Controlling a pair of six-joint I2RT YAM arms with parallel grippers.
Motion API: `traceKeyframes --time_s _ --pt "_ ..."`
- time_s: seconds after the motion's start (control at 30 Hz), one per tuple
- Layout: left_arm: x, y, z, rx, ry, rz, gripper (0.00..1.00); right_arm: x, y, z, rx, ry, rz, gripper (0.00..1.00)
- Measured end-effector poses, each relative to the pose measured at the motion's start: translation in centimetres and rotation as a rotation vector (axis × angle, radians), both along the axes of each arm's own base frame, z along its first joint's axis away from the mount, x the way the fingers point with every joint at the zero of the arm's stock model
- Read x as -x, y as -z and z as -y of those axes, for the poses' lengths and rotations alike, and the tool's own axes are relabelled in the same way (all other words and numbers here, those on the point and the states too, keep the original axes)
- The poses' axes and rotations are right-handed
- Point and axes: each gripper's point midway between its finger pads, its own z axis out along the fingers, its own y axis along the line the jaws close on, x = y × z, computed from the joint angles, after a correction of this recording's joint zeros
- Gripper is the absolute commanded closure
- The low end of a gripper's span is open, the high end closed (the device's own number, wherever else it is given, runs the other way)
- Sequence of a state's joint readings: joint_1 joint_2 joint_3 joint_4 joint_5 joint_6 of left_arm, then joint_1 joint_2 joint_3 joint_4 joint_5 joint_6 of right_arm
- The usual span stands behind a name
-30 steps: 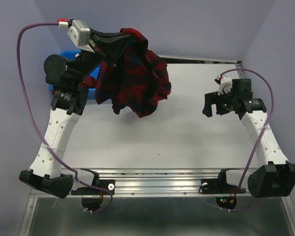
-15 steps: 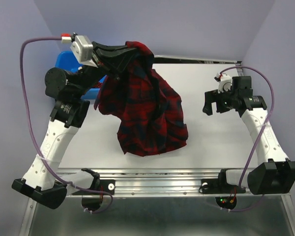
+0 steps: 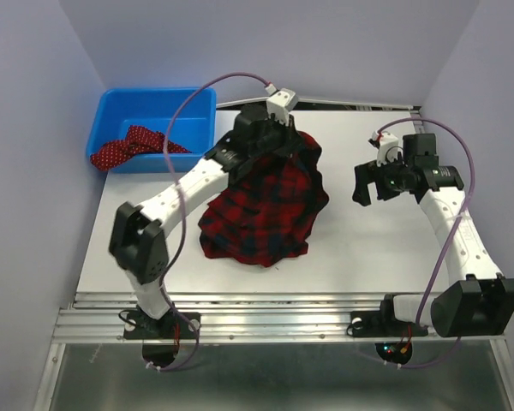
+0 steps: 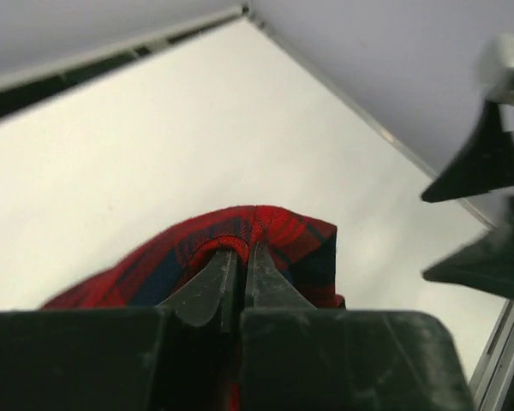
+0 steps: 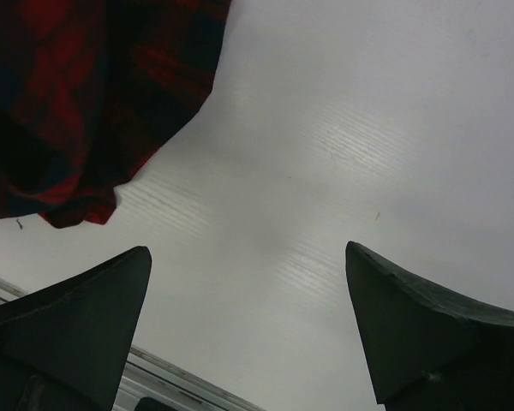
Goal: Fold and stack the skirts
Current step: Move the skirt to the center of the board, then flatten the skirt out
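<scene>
**Left end effector [image 3: 282, 130] clenched on tartan skirt [image 3: 265, 205]; right end effector [image 3: 363, 185] released**

In the left wrist view, the two fingers of the left end effector [image 4: 240, 254] are seen pressed together. A fold of the red-and-navy plaid cloth [image 4: 278, 229] is pinched between their tips and arched over them. From the top view, the tartan skirt is seen hanging below this end effector and toward its near side, spread into a wide, bunched drape. Its lower edge appears to be laid on the desk [image 3: 368, 248], though contact cannot be confirmed. The left arm is stretched out across the desk, so that its end effector is held over the far middle of the surface.

The right end effector [image 5: 248, 257] is held with its fingers spread wide, and nothing is gripped between them. Only bare desk [image 5: 325, 128] is seen through the gap in the right wrist view. The tartan skirt [image 5: 86, 103] is seen beyond the fingertip at the left of that view, apart from both fingers. From above, the right edge of the cloth is found near this end effector, on its left side, without being touched by it.

The polka-dot skirt [image 3: 128, 145] is found well apart from both end effectors, far to the left of the left one. It is laid crumpled inside the blue bin [image 3: 154, 92], which is set at the far left corner of the desk.
</scene>
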State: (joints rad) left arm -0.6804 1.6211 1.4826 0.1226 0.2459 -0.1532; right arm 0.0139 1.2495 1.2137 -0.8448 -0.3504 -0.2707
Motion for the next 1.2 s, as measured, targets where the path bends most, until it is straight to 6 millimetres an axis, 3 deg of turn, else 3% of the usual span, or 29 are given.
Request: traceKeyframes --time_s 0.1,0.17,0.2,0.23,0.27,0.4,0.43,0.53,0.6,0.67,0.77,0.87,1.07,1.2 --pt "-3.8 5.6 3.0 -0.038 0.023 -0.145 1.0 0.5 0.4 -0.2 -0.002 -0.027 -0.018 0.03" --pt "-5.4 8.1 4.3 -0.039 0.056 -0.228 0.87 0.8 0.7 -0.4 -0.002 -0.05 -0.026 0.1" --pt "-6.2 9.2 4.6 -0.041 0.072 -0.266 0.63 1.0 0.9 -0.5 -0.004 -0.062 -0.033 0.13" --pt "-6.7 9.9 4.7 -0.041 0.081 -0.29 0.48 1.2 1.2 -0.6 -0.006 -0.071 -0.042 0.16" --pt "-7.2 10.6 4.5 -0.045 0.096 -0.305 0.04 1.4 1.4 -0.7 -0.008 -0.086 -0.049 0.24" --pt "-8.0 11.6 1.7 -0.071 0.123 -0.345 0.01 1.8 2.1 -1.6 -0.043 -0.133 -0.084 0.42" --pt "-8.5 11.4 0.7 -0.081 0.126 -0.342 0.01 1.8 2.3 -2.0 -0.057 -0.146 -0.096 0.48" --pt "-9.6 10.4 -2.2 -0.148 0.126 -0.3 0.02 1.9 2.8 -3.3 -0.084 -0.188 -0.116 0.52" --pt "-9.9 9.3 -3.6 -0.196 0.138 -0.253 0.09 2.0 3.0 -4.8 -0.091 -0.237 -0.114 0.58" --pt "-9.3 8.8 -4.5 -0.239 0.165 -0.227 0.19 2.3 3.5 -6.9 -0.081 -0.306 -0.109 0.58" --pt "-7.5 9.0 -4.9 -0.297 0.232 -0.223 0.2 3.3 5.0 -10.2 -0.045 -0.424 -0.112 0.52" --pt "-5.7 10.6 -4.9 -0.345 0.292 -0.265 0.2 3.9 7.0 -12.1 0.002 -0.504 -0.126 0.47" --pt "-3.9 15.2 -4.2 -0.391 0.386 -0.377 0.08 3.4 10.6 -12.5 0.072 -0.538 -0.192 0.36" --pt "-3.0 17.9 -3.3 -0.419 0.44 -0.419 0.05 2.8 11.3 -12.9 0.075 -0.529 -0.193 0.36"
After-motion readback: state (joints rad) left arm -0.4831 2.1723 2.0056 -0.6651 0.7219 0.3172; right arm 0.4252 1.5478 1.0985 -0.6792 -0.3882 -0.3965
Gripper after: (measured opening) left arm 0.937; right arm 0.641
